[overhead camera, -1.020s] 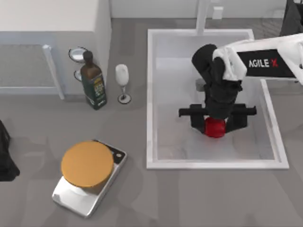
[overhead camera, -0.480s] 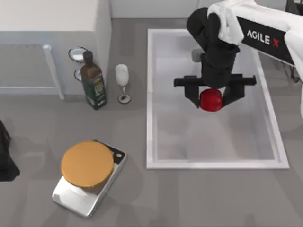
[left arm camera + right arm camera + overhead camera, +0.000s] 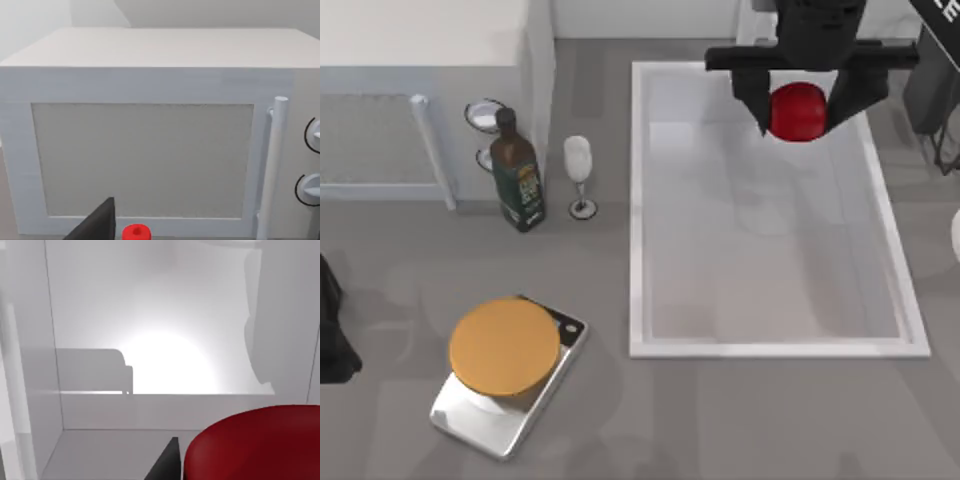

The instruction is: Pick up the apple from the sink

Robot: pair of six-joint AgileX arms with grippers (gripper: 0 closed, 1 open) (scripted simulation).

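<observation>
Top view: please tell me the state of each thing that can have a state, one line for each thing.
apple: held in the right claw, lifted over the far end of the sink
right claw: shut on the apple
sink: no object on its floor
dark bottle: upright, capped
wine glass: upright
kitchen scale: round orange plate on top, nothing on it
microwave: door closed
</observation>
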